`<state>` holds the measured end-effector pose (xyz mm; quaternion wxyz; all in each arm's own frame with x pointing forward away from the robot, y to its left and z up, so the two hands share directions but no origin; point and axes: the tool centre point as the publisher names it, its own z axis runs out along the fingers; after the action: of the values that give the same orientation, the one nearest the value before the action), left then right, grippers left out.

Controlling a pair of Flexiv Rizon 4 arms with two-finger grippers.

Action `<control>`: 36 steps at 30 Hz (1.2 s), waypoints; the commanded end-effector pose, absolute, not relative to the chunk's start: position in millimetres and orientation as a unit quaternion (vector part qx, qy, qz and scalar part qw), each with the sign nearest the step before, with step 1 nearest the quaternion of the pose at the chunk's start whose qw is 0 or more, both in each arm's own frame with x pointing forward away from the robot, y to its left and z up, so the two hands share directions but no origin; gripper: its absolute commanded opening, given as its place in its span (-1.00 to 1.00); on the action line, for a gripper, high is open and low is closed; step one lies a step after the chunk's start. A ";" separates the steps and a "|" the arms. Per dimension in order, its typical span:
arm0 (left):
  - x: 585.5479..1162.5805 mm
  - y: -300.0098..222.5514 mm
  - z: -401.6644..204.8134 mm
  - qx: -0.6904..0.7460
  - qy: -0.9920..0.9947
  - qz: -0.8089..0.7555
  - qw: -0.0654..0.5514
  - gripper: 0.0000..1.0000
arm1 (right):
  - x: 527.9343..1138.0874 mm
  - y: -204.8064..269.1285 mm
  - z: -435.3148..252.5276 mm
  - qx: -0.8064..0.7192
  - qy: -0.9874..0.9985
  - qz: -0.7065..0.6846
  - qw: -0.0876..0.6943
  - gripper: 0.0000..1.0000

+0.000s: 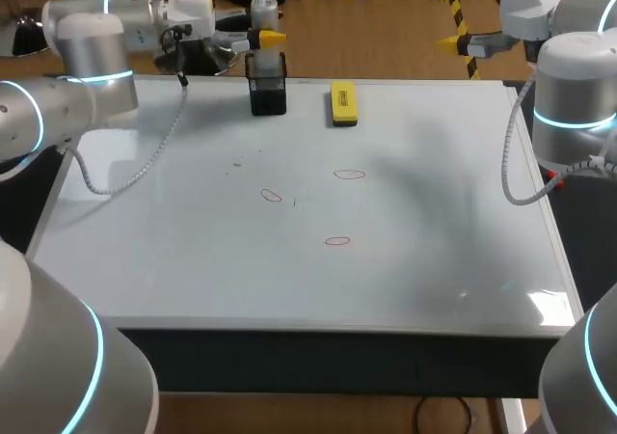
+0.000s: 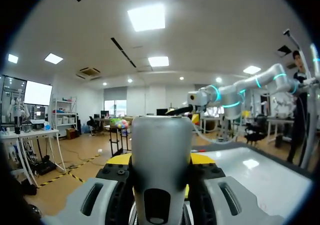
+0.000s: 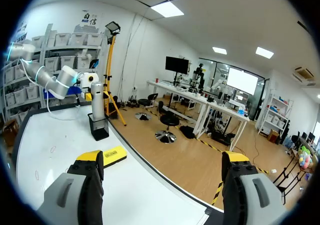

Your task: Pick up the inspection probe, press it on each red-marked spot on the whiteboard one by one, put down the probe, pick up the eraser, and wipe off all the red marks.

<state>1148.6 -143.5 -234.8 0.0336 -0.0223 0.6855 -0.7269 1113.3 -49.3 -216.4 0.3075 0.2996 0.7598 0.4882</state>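
Inspection probe (image 1: 263, 12): a grey cylinder, upright, its lower end in the black holder (image 1: 268, 92) that stands on the whiteboard (image 1: 193, 260) at the far edge. In the right wrist view its foot appears seated in the holder, so it is judged not yet lifted.

Left gripper (image 1: 262, 39): closed round the upper part of the probe. In the left wrist view the cylinder fills the gap and both fingers appear to bear on it from opposite sides, with a yellow tip showing on each side.

Step in hand: drawing the probe out of the holder. It is best done as a straight vertical lift with the probe kept plumb. Any sideways pull before the foot clears the rim would likely tip or drag the holder. Travel across the board should begin only once the probe is free.

Eraser (image 1: 343, 103): yellow, flat on the board just beside the holder. The lift and the outward path should keep off it.

Red marks: three small outlines, at (image 1: 350, 174), (image 1: 271, 196) and (image 1: 336, 241), all nearer the robot than the holder and well apart from it. The probe should come down square on each.

Right gripper (image 3: 162, 160): fingers spread wide, holding nothing, out beyond the far right corner of the board.
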 end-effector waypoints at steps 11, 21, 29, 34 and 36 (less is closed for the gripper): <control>1140.9 -137.1 -188.4 -0.015 0.692 -0.721 0.035 -1.00 | 1113.7 -49.5 -216.3 0.299 0.760 0.488 0.307 1.00; 1131.8 -135.4 -158.6 -0.033 0.687 -0.725 0.024 -1.00 | 1113.7 -49.5 -216.3 0.299 0.760 0.488 0.307 1.00; 1109.5 -130.0 -138.5 -0.035 0.690 -0.722 0.017 -1.00 | 1113.7 -49.5 -216.3 0.299 0.760 0.488 0.307 1.00; 1091.9 -123.2 -134.1 -0.037 0.686 -0.727 0.011 -1.00 | 1113.7 -49.5 -216.3 0.299 0.760 0.488 0.307 1.00; 1084.5 -120.9 -133.4 -0.037 0.688 -0.725 0.013 -1.00 | 1113.7 -49.5 -216.3 0.299 0.760 0.488 0.307 1.00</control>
<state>1102.1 -126.1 -138.2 -0.0117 -0.0139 0.6847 -0.7286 1113.3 -49.3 -216.4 0.3076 0.2996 0.7598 0.4882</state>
